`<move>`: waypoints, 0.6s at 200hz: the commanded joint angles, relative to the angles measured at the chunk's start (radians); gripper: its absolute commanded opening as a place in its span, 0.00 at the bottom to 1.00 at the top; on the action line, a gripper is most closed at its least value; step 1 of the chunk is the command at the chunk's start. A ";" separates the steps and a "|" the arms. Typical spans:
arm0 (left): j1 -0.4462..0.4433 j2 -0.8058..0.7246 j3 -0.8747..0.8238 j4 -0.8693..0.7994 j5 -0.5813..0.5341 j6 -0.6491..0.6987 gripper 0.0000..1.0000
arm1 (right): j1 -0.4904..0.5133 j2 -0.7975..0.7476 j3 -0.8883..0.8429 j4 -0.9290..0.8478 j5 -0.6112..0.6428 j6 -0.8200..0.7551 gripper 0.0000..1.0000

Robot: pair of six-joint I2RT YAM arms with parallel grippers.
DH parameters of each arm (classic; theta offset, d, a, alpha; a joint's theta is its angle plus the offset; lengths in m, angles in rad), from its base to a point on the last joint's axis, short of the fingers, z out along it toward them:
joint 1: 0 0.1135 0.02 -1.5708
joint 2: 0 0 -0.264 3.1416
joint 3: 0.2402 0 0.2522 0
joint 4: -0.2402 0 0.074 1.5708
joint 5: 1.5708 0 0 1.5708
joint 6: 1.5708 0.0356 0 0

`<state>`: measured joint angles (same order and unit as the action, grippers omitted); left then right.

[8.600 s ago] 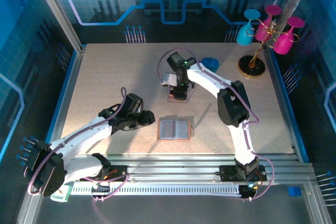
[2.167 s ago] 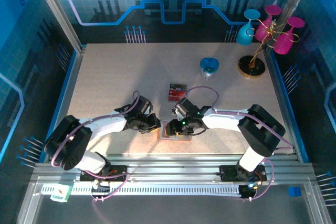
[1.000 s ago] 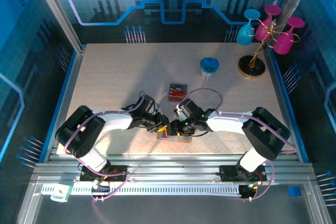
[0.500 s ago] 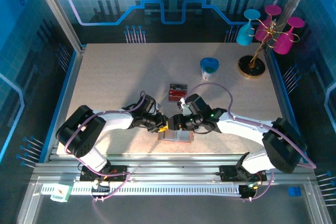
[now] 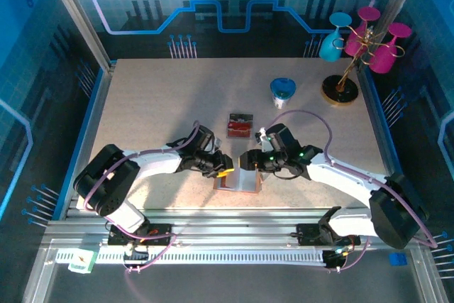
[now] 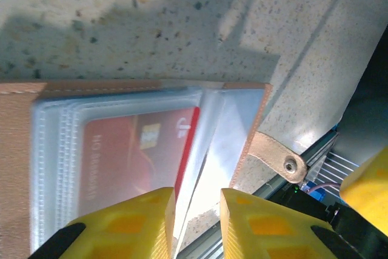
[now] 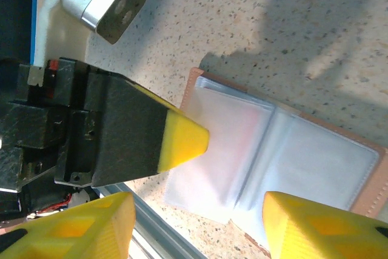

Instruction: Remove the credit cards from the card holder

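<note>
Speckled beige table point(image 5: 142, 104) with blue-lit panels point(image 5: 213, 5) behind it. From the left, my left gripper point(image 6: 194, 222) is low over the small folding card holder point(image 5: 245, 184). The holder is tan and leather-like outside with pale, clear-sleeved leaves inside, and it lies open close to the middle of the table's near edge.

My left jaws stand slightly spread. The edge of a clear plastic sleeve point(image 6: 203, 125) runs into the gap between them, and I cannot tell whether the pads touch it. In the right wrist view, one yellow fingertip point(image 7: 185, 141) sits at the holder's left edge. Tucked inside the sleeves is a thin red rectangular card point(image 6: 121, 156) with a gold chip on it. A tan snap tab point(image 6: 276, 157) sticks out from the holder's rim.

Beyond the holder, toward the table's middle, a flat dark grey-black card point(image 5: 242, 118) and a loose red card point(image 5: 237, 131) lie together.

My right gripper point(image 7: 197, 213) hangs above the holder, jaws spread wide and empty. Farther right stands a blue cup point(image 5: 282, 91). At the far right corner a gold rack point(image 5: 339, 91) holds pink and turquoise glasses point(image 5: 385, 57).
</note>
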<state>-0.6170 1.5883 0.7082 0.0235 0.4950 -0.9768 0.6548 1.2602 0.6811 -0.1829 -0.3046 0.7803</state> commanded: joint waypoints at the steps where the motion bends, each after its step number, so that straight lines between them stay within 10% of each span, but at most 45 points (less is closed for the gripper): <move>1: -0.019 -0.021 0.041 -0.048 0.011 0.008 0.26 | -0.029 -0.048 -0.019 -0.040 0.013 -0.022 0.58; 120: -0.120 0.099 0.141 -0.013 0.005 -0.020 0.43 | -0.125 -0.201 -0.093 -0.107 0.013 -0.009 0.58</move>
<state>-0.7181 1.6558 0.8158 0.0063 0.4942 -0.9745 0.5488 1.0954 0.6064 -0.2554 -0.2955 0.7773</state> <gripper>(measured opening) 0.406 0.584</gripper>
